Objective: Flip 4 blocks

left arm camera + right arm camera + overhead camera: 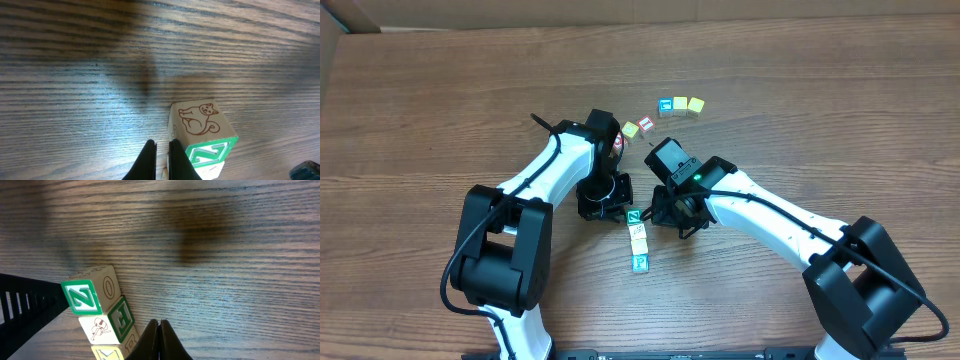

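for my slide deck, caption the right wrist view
Shut right gripper beside a row of alphabet blocks, green Z block at one end.

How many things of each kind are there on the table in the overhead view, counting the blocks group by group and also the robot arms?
Near column of blocks: 4
Far row of blocks: 3
Pair of blocks left of that row: 2
Robot arms, left arm and right arm: 2
Total: 11
A red patch by the left arm is too hidden to count.
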Motion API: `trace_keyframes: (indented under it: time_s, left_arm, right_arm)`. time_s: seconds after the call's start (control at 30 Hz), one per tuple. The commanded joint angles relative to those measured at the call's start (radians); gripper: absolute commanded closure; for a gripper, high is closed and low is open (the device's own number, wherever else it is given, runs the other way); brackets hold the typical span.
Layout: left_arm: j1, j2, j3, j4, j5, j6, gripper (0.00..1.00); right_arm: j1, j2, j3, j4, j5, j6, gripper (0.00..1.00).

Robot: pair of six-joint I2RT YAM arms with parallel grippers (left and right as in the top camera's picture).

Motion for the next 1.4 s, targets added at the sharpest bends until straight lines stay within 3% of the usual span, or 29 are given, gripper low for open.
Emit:
trace_keyframes:
  time_s: [0.0, 0.57, 0.8, 1.37]
  left_arm:
    - [-0.008, 0.014, 0.004, -0.001, 0.018, -0.003, 0.96]
    - [-0.030, 0.014, -0.023, 0.013, 0.014, -0.003, 0.96]
    - [0.013, 0.012, 0.046, -0.055, -0.129, -0.002, 0.96]
    - [-0.042, 0.013, -0.010, -0.067, -0.055, -0.003, 0.96]
  right_arm:
    - [0.003, 0.002, -0.005, 0.003, 0.017, -0.008, 0.96]
    - [0.003, 0.002, -0.005, 0.002, 0.017, -0.008, 0.96]
    - [0.003, 0.002, -0.005, 0.003, 0.017, -0.008, 0.96]
    - [0.003, 0.002, -0.005, 0.003, 0.017, -0.008, 0.96]
